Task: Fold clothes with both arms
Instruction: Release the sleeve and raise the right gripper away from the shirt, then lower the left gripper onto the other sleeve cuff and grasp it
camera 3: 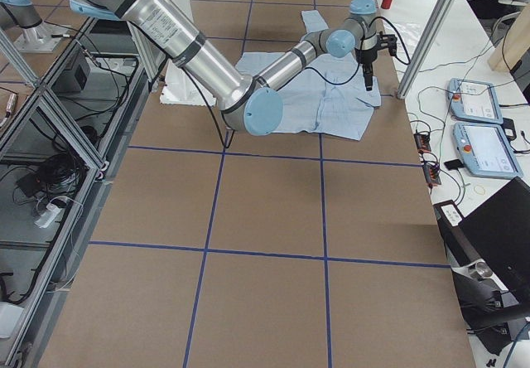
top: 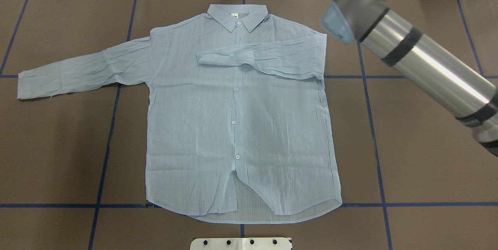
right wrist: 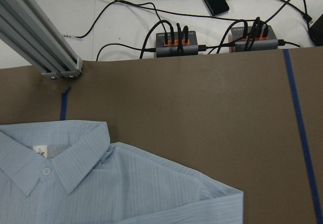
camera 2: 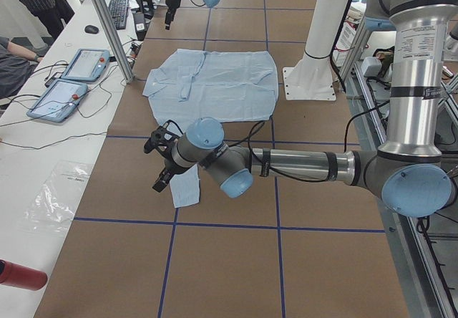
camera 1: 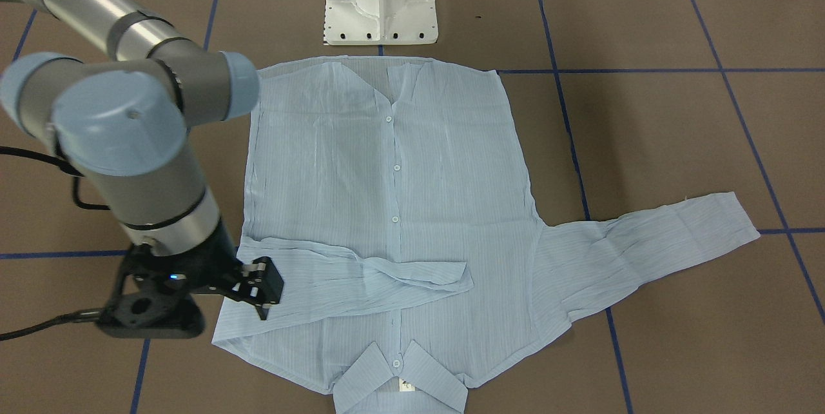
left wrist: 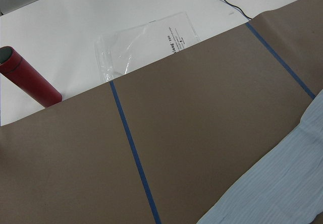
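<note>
Our shirt (top: 233,125) lies flat and buttons-up mid-worktop (top: 428,145), collar toward the far edge. One sleeve (top: 256,57) is folded across the chest, the other sleeve (top: 85,67) spread out flat. The right hand (camera 1: 263,301) hangs by the folded-side shoulder and the left hand (camera 2: 160,180) by the spread cuff. Both are wide open.

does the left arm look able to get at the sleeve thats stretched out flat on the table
Probably yes. The left claw hovers well above the table near the cuff of the stretched-out sleeve, with nothing showing between them, and the right arm is away at the shirt's other side.
</note>
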You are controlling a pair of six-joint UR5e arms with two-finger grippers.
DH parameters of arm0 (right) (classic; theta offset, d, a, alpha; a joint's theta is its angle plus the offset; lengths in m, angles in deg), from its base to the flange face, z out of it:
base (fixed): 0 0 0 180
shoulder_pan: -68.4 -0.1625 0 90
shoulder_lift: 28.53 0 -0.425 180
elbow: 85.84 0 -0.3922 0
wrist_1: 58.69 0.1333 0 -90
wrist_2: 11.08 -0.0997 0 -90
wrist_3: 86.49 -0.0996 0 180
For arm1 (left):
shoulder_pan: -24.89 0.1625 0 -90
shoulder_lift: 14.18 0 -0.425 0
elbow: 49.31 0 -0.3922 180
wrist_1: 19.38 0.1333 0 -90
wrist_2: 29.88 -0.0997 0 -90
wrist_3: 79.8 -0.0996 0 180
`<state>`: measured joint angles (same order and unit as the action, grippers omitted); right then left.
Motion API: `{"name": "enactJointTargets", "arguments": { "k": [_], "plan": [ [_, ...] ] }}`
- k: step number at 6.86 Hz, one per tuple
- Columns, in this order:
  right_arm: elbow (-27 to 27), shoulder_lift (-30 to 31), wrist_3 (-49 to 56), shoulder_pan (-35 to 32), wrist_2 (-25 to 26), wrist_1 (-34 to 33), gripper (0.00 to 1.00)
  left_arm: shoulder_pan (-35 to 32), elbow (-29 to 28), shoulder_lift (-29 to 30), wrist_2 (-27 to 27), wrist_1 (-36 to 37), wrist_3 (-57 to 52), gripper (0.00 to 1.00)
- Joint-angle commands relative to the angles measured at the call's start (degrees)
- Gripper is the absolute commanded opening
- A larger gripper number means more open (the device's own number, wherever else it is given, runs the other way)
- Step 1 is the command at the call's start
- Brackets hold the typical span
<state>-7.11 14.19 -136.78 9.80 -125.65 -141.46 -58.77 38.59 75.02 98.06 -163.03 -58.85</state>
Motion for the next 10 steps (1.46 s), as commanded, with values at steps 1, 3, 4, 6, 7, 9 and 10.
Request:
{"name": "enactJointTargets", "arguments": {
  "k": [1, 3, 4, 6, 7, 9, 10],
  "plan": [
    [9.84, 12.95, 16.55, -10.61, -10.45, -1.17, 1.00, 9.00, -9.21, -0.08, -8.53, -17.23, 17.74, 1.00],
    [14.15, 20.36, 24.08, -16.00, -15.23, -1.08, 1.00, 16.65, -11.95, 0.00, -13.76, -21.14, 31.18, 0.84],
    [15.47, 21.78, 24.09, -16.72, -15.51, -0.99, 1.00, 20.43, -12.31, -0.08, -16.73, -21.85, 36.22, 0.75],
    [16.71, 22.85, 24.09, -16.73, -15.42, -0.73, 1.00, 22.92, -17.04, -0.09, -17.90, -27.18, 36.36, 0.72],
    [16.80, 23.20, 24.09, -16.73, -15.42, -0.64, 1.00, 23.54, -17.23, -0.17, -17.90, -27.30, 36.27, 0.72],
    [17.07, 23.90, 24.09, -16.73, -14.90, -0.46, 1.00, 25.03, -17.32, -0.69, -17.90, -27.30, 35.92, 0.72],
    [17.16, 24.34, 24.09, -16.73, -14.63, -0.38, 1.00, 25.12, -17.32, -1.40, -17.90, -27.30, 35.75, 0.72]
  ]
}}
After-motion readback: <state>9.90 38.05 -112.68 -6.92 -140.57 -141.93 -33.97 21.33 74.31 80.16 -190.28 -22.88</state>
